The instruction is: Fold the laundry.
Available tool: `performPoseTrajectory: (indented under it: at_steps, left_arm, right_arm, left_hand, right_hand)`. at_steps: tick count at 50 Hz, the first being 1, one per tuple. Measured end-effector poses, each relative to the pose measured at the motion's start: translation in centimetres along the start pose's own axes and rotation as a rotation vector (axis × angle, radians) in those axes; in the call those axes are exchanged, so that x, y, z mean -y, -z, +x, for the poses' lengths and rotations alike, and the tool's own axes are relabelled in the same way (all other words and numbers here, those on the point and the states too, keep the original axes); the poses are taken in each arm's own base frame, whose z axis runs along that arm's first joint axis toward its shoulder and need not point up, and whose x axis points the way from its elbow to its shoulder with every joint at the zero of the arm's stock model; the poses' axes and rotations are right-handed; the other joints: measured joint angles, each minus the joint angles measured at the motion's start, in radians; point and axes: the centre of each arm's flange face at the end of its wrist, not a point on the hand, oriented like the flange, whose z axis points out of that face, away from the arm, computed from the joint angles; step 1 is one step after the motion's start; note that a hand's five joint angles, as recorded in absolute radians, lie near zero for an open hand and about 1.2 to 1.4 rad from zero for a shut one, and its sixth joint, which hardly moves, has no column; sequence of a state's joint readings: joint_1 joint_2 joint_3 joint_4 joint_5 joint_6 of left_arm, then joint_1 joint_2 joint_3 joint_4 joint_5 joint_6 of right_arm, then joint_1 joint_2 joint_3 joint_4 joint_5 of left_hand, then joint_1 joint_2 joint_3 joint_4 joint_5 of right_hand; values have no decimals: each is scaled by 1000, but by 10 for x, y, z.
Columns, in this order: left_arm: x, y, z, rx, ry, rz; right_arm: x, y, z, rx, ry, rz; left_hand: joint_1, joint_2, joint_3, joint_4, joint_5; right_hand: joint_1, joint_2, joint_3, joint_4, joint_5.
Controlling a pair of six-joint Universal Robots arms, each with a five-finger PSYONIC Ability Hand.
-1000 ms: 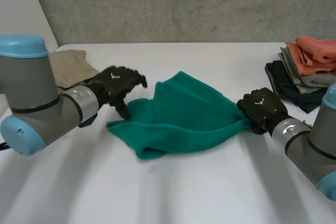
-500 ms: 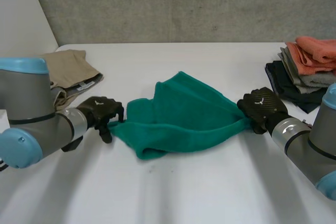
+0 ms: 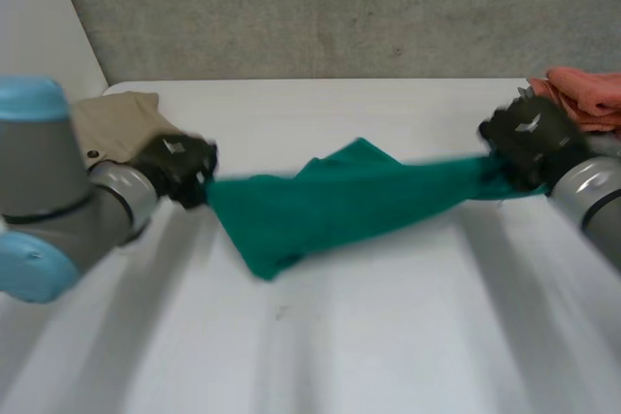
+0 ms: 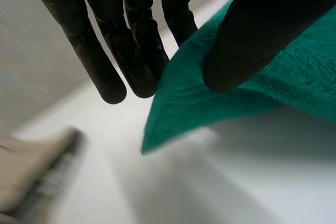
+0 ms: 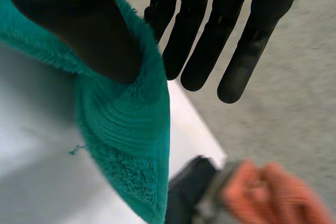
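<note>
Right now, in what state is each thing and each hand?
green towel: stretched between both hands, middle sagging.
left hand: thumb and fingers pinching the towel near a corner.
right hand: pinching the opposite end.
beige cloth: lying beside the left hand.
cloth stack: piled near the right hand.

Now left hand [image 3: 176,166] pinching green towel [image 3: 325,203] — lifted, pulled taut

Table check for you: white table [image 3: 369,336], top matte. On its far left corner lies a tan garment [image 3: 112,123], loosely folded. At the far right edge sits a stack of folded cloths [image 3: 587,89], orange on top. Mid-table, the low fold of the green towel [image 3: 330,206] reaches the tabletop; you cannot tell whether it rests there
</note>
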State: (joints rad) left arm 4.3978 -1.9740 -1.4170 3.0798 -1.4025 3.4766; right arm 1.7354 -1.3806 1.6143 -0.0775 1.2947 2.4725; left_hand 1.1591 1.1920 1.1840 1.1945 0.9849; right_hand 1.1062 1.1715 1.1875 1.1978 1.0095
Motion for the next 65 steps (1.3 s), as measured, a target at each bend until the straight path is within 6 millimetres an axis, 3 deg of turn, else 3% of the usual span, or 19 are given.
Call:
performPoseTrajectory:
  at_steps: [4, 7, 11, 14, 19, 23, 25, 27, 31, 34, 39, 43, 49, 54, 59, 65]
  left_arm:
    - [59, 42, -19, 107, -36, 178]
    - [91, 73, -26, 162, -56, 291]
    - [113, 100, -30, 202, -71, 380]
    - [115, 104, -30, 210, -75, 389]
    - [95, 79, -29, 197, -93, 302]
    - [69, 42, -29, 196, -146, 200]
    - [60, 21, -31, 210, -189, 171]
    - [60, 3, -34, 233, -228, 180]
    - [86, -30, -49, 338, -305, 331]
    - [121, -42, -65, 447, -342, 517]
    - [188, -35, -84, 614, -373, 890]
    - [206, -27, -85, 639, -372, 1009]
    - [178, -37, -77, 572, -351, 909]
    - [131, -46, -68, 502, -336, 736]
    - [70, -49, -53, 424, -322, 547]
    - [-8, -40, -21, 299, -303, 329]
  right_arm:
    - [32, 17, 36, -48, 33, 8]
    - [60, 34, 61, -77, 64, 18]
    - [80, 46, 75, -85, 85, 30]
    - [86, 48, 79, -73, 93, 27]
    - [72, 31, 74, -27, 97, -22]
    - [52, 5, 67, 18, 104, -70]
    - [46, -3, 66, 23, 106, -77]
    - [37, -25, 67, 6, 113, -74]
    - [39, -58, 83, -130, 130, 10]
    - [55, -79, 104, -299, 135, 154]
    - [101, -87, 137, -555, 123, 462]
    - [124, -82, 143, -615, 109, 585]
    - [125, -83, 133, -585, 91, 588]
    - [101, -90, 115, -517, 74, 505]
    - [58, -98, 84, -401, 48, 370]
    - [-6, -89, 24, -149, -1, 155]
  left_hand:
    - [0, 0, 4, 0, 0]
    - [0, 0, 4, 0, 0]
    - [0, 0, 4, 4, 0]
    - [0, 0, 4, 4, 0]
    - [0, 0, 5, 4, 0]
    - [0, 0, 8, 4, 0]
    - [0, 0, 9, 4, 0]
    - [0, 2, 9, 4, 0]
    - [0, 3, 9, 5, 0]
    - [0, 3, 9, 5, 0]
    - [0, 4, 9, 5, 0]
    - [0, 4, 9, 5, 11]
    - [0, 4, 9, 5, 12]
    - [0, 4, 9, 5, 12]
    - [0, 5, 9, 5, 12]
    - [0, 5, 9, 5, 12]
  right_hand:
    - [0, 1, 0, 0, 0]
    - [0, 1, 1, 0, 0]
    - [0, 1, 1, 0, 3]
    - [0, 1, 1, 0, 7]
    - [0, 1, 1, 0, 7]
    - [0, 1, 1, 0, 7]
    - [0, 1, 1, 0, 7]
    - [0, 1, 1, 0, 7]
    - [3, 1, 4, 0, 7]
    - [5, 1, 6, 0, 7]
    - [5, 1, 14, 0, 10]
    - [8, 1, 15, 0, 17]
    - [8, 2, 15, 0, 17]
    - [8, 2, 15, 0, 17]
    - [8, 2, 15, 0, 17]
    - [8, 2, 15, 0, 17]
